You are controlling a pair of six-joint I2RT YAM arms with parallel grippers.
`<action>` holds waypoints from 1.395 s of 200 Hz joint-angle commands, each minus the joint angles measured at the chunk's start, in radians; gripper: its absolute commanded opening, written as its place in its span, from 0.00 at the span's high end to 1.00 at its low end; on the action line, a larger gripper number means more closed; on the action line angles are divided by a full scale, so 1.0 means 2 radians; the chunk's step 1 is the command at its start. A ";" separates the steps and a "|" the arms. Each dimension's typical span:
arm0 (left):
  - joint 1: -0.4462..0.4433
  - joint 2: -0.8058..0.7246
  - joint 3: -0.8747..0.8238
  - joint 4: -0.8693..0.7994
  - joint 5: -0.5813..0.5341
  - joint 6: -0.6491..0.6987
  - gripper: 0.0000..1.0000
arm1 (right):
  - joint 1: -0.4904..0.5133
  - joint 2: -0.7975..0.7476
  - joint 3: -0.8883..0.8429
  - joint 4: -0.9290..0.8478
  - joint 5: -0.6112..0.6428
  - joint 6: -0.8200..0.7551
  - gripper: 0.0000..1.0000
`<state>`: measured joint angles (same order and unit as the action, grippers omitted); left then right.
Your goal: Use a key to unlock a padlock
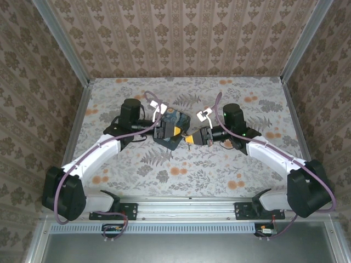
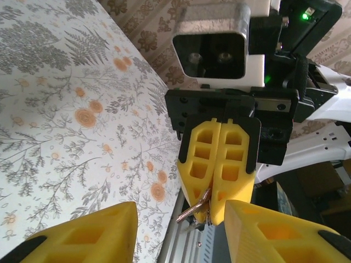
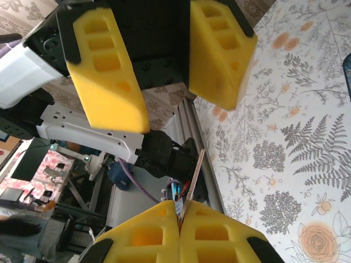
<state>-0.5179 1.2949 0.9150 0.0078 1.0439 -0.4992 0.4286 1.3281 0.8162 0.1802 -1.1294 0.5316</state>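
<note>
Right gripper (image 1: pixel 190 139): close to the table's centre in the overhead view, tips turned toward 9 o'clock; yellow fingers (image 2: pixel 219 159) pressed flat against each other, clamped on the key at their very tips.
Key (image 2: pixel 193 210): slim metal blade, one end pinched in the seam between the right gripper's pads, the other end jutting free toward 7 o'clock in the left wrist view; from the right wrist camera, rising toward 12 o'clock out of that seam and pointing at the gap between the opposite fingers, short of them and clear of the table.
Left gripper (image 1: pixel 166 130): at 9 o'clock of the right gripper, facing it tip to tip; yellow fingers (image 3: pixel 109 82) parted roughly halfway, nothing between them, no contact with the key.
Dark blue box (image 1: pixel 179 117): at 11 o'clock of the right gripper's tips, right beside the left gripper and partly hidden by it; resting on the table or lifted, impossible to tell.
Table (image 1: pixel 219 170): covered with a pale floral cloth of grey ferns and orange blossoms, walled on three sides with patterned paper.
Left arm (image 1: pixel 93 156): white and black, reaching in from 7 o'clock, purple cable along it.
Right arm (image 1: pixel 274 156): same build, reaching in from 4 o'clock, green light (image 2: pixel 305 15) lit near the wrist.
</note>
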 commanded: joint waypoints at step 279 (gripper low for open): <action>-0.022 -0.007 -0.025 0.069 0.008 -0.040 1.00 | -0.008 0.010 0.010 0.044 0.004 0.021 0.71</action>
<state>-0.5613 1.3170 0.8799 0.1215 1.0924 -0.5583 0.4255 1.3540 0.8173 0.2508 -1.1614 0.5625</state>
